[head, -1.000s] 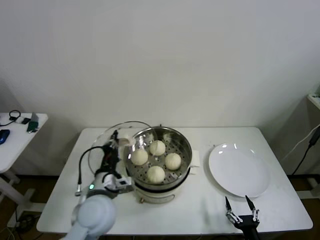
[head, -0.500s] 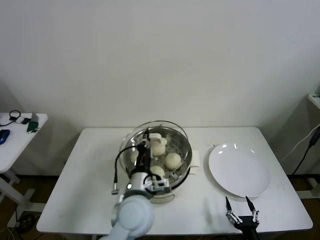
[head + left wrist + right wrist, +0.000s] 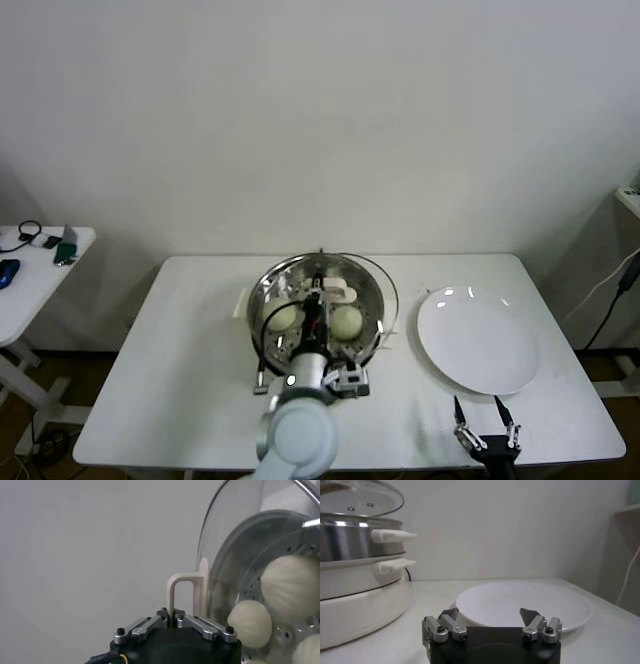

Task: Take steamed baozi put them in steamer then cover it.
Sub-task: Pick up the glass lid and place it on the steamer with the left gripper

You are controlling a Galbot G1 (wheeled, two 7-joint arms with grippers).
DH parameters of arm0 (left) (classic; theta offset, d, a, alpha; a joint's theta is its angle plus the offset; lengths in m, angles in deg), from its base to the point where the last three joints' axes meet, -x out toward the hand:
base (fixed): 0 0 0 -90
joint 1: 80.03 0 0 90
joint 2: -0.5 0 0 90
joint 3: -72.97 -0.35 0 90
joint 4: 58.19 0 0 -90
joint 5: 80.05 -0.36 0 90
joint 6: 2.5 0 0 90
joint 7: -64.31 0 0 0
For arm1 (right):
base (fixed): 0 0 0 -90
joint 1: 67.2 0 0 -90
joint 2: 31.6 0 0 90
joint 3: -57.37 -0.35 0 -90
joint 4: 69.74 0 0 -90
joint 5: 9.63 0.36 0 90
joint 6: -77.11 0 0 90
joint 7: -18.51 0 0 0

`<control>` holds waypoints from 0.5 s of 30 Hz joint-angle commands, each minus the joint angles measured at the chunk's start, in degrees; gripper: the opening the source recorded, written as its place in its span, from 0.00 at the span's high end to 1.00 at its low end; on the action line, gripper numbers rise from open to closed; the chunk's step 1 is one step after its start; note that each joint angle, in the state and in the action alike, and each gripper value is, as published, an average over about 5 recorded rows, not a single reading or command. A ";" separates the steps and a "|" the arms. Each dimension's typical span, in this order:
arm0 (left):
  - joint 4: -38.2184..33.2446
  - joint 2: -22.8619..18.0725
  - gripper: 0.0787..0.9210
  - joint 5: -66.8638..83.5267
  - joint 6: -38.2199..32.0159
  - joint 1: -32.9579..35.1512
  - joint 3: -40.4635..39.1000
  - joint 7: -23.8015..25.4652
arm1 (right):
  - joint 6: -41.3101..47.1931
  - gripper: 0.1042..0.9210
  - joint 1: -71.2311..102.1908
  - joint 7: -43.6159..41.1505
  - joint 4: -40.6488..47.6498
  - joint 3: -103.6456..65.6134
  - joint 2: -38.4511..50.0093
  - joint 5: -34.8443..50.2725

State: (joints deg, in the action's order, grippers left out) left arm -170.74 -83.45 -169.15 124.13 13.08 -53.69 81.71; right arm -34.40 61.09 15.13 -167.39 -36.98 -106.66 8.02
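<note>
Left wrist view: fingers (image 3: 150, 624) pinch cover (image 3: 186, 586) handle.

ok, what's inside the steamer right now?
Under the glass cover, held by its handle in the left gripper, two baozi show on the steamer tray in the head view; the arm hides the rest. The left wrist view shows three.

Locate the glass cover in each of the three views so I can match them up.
Head view: the cover hangs over the steamer, its handle pinched by the left gripper.
Left wrist view: the cover fills the side beyond the gripper, with buns behind the glass.
Right wrist view: the cover sits at the corner above the steamer.
Shared landmark: the steamer.
</note>
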 commanded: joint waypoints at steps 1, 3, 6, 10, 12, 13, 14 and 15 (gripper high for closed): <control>2.60 0.42 0.92 -1.71 -0.33 -0.01 0.65 -1.02 | -0.57 0.12 0.13 0.11 0.02 -0.17 0.02 0.05; 2.68 1.54 0.92 -1.28 -0.29 -0.34 1.15 -1.16 | -0.72 0.12 0.26 0.09 -0.03 -0.18 0.04 0.05; 2.89 2.50 0.92 -0.83 -0.25 -0.74 1.64 -1.28 | -1.04 0.12 0.57 0.08 -0.09 -0.22 0.17 0.06; 3.32 2.78 0.92 -0.73 -0.38 -0.82 2.09 -1.42 | -1.38 0.12 0.91 0.07 -0.14 -0.27 0.33 0.10; 3.64 2.57 0.92 -0.81 -0.54 -0.70 2.28 -1.62 | -1.48 0.12 0.97 0.08 -0.13 -0.30 0.31 0.10; 3.82 2.42 0.92 -0.86 -0.62 -0.65 2.36 -1.79 | -1.51 0.12 0.98 0.08 -0.12 -0.31 0.29 0.09; 4.03 2.25 0.92 -0.90 -0.69 -0.62 2.42 -1.99 | -1.52 0.12 0.99 0.09 -0.14 -0.32 0.27 0.08; 4.23 2.09 0.92 -0.94 -0.74 -0.62 2.45 -2.19 | -1.52 0.12 0.99 0.09 -0.16 -0.32 0.25 0.07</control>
State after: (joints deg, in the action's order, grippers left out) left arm -167.70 -81.76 -169.95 123.43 12.49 -51.73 80.18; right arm -35.70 61.97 15.17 -167.50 -37.28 -106.41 8.08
